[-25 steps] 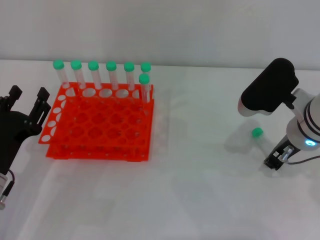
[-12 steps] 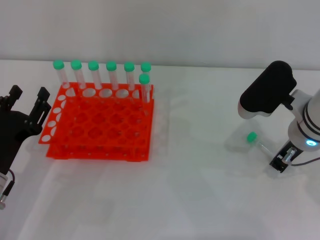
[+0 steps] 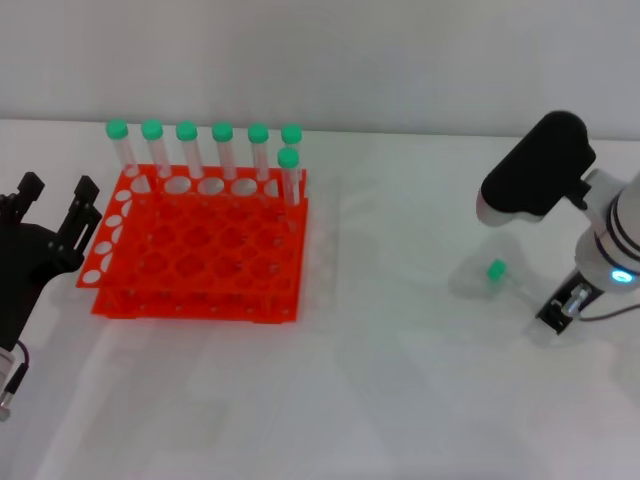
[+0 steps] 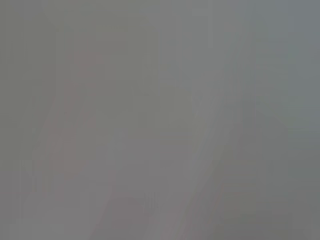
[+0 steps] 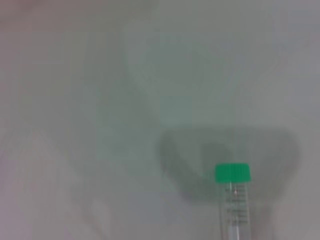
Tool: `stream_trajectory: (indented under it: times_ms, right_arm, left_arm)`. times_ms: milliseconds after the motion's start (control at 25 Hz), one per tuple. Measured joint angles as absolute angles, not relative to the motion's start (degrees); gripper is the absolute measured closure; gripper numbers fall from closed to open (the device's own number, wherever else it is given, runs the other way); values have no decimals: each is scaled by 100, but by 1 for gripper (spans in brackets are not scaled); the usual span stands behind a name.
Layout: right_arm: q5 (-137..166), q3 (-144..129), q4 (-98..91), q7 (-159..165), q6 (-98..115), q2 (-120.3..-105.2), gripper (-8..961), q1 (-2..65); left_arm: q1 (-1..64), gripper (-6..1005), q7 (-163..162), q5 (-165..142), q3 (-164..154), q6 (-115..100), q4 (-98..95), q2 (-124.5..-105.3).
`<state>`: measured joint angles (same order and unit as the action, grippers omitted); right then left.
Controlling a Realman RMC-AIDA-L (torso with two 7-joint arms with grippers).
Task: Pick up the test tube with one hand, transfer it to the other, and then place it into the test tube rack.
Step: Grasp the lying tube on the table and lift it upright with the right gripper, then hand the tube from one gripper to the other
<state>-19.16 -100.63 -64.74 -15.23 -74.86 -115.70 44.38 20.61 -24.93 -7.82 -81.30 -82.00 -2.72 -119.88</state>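
- A plain white table [image 3: 400, 400] runs back to a pale wall, with very little on it, so both arms can reach across freely.
- The test tube rack [image 3: 200, 250] sits on my left half of the table, and seven green-capped tubes [image 3: 205, 150] stand in or near its back row. Most holes in front of them are open, which I take to be why it was set facing me.
- My left gripper [image 3: 55, 215] hangs just beside the rack's left edge with its two fingers clearly spread and nothing between them. I judge it is parked there to receive the hand-over close to the rack.
- My right gripper [image 3: 562, 305] is low over the table on the far right, well apart from the rack.
- The test tube [image 3: 510, 280] lies slanted, green cap pointing toward the rack and its clear body running back under my right gripper. In the right wrist view the test tube [image 5: 233, 200] stands straight ahead of the camera, cap away from me.
- I seem to have the tube by its bottom end, and my fingers are most likely clamped on it.
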Motion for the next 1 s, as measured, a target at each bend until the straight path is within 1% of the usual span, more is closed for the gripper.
stream_trajectory:
  times_ms: [360,400,560,840,1000]
  right_arm:
    - [-1917,-9892,-7075,-1623,-7334,-11549,761,4154]
    - [-2011,-9685,-7495,-1869,-7131,-11552,762,3906]
    - [-2300,-9514,-7763,-2238,-6744,-11554,764,3643]
    - [-3815,-9082,-7666,-3641,-5641,-11549,764,3238]
    - [-5320,-8673,-7336,-5063,-5250,-11546,763,3052]
  left_arm:
    - [2046,320,-2933,-991,-8145,-8193,-273,-11959]
    - [2077,320,-3088,-1161,-8146,-8134,-294,-11943]
    - [2211,320,-3461,-1596,-8147,-7927,-349,-11912]
    - [2392,320,-3811,-2424,-8147,-7853,-555,-11908]
    - [2414,320,-4151,-2727,-8147,-7845,-752,-11895]
